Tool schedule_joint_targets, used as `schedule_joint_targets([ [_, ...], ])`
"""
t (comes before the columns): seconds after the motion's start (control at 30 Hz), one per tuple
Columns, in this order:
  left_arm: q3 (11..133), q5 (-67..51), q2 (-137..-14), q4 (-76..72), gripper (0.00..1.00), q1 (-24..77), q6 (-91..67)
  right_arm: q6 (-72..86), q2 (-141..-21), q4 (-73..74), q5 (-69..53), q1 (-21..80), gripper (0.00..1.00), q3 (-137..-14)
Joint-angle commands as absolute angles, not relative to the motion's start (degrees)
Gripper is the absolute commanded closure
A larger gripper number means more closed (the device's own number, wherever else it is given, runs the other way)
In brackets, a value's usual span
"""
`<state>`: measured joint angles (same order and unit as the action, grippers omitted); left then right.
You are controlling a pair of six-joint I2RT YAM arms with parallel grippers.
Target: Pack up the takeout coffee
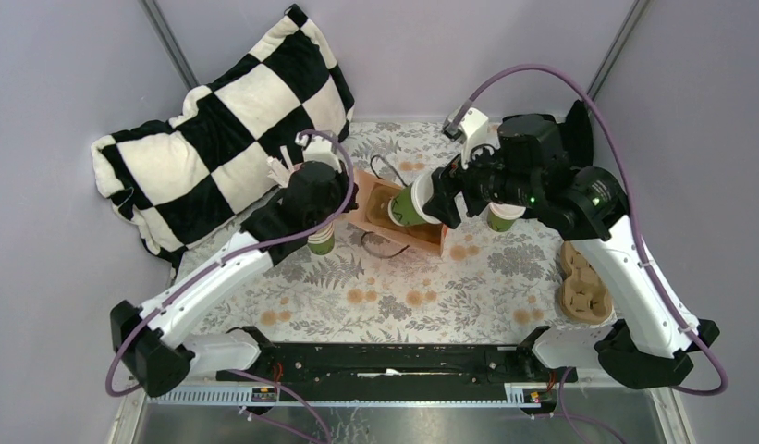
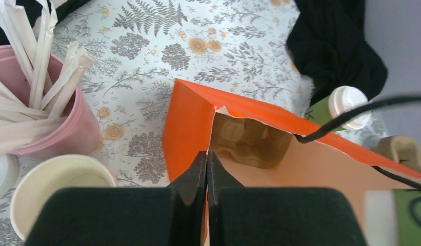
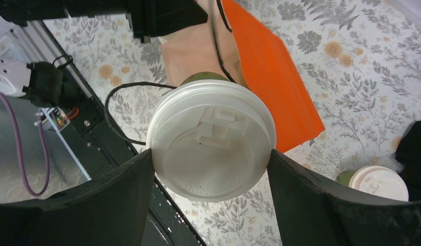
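Observation:
An orange paper bag (image 1: pixel 422 237) lies open on the floral table, with a brown cardboard carrier (image 2: pixel 252 141) inside it. My left gripper (image 2: pixel 207 156) is shut on the bag's rim at a corner of its mouth. My right gripper (image 3: pixel 211 154) is shut on a green takeout coffee cup (image 1: pixel 408 206) by its white lid (image 3: pixel 211 146). It holds the cup tilted at the bag's mouth, bottom towards the inside. A second lidded green cup (image 1: pixel 505 218) stands on the table under the right arm, also seen in the right wrist view (image 3: pixel 378 182).
A pink cup of white sticks (image 2: pixel 69 125) and a stack of lidless green cups (image 1: pixel 322 243) stand by the left gripper. Spare cardboard carriers (image 1: pixel 583 282) lie at the right edge. A checkered pillow (image 1: pixel 227 129) fills the back left. The bag's black cord handles (image 3: pixel 126 89) trail loose.

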<state>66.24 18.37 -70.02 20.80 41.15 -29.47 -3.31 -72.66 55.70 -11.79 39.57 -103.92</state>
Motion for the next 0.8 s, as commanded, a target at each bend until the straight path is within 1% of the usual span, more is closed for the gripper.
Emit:
schedule_joint_targets([
  [0.0, 61.6, 16.6, -64.4, 13.3, 1.0, 41.3, -34.2, -5.2, -72.9, 58.2, -9.0, 43.0, 0.47, -104.4],
  [0.13, 57.8, 15.8, -61.4, 13.0, 1.0, 42.4, -37.3, -5.7, -72.1, 58.6, -5.9, 47.2, 0.48, -102.5],
  [0.3, 54.4, 15.1, -59.0, 13.0, 1.0, 44.4, -37.9, -7.8, -70.2, 55.4, -0.5, 53.2, 0.48, -95.0],
  [0.37, 52.7, 14.2, -57.8, 12.5, 1.0, 44.5, -37.6, -9.5, -70.5, 54.1, 3.9, 56.0, 0.49, -92.9],
  [0.5, 50.6, 13.4, -55.4, 12.4, 1.0, 44.7, -36.7, -11.1, -72.3, 54.5, 10.0, 60.2, 0.49, -93.7],
  [0.6, 49.3, 13.1, -54.1, 12.8, 1.0, 44.7, -37.5, -12.3, -71.4, 53.6, 14.9, 62.9, 0.49, -91.8],
  [0.77, 48.4, 11.7, -54.3, 14.1, 1.0, 45.4, -40.0, -14.2, -70.1, 53.2, 20.9, 64.9, 0.48, -92.0],
])
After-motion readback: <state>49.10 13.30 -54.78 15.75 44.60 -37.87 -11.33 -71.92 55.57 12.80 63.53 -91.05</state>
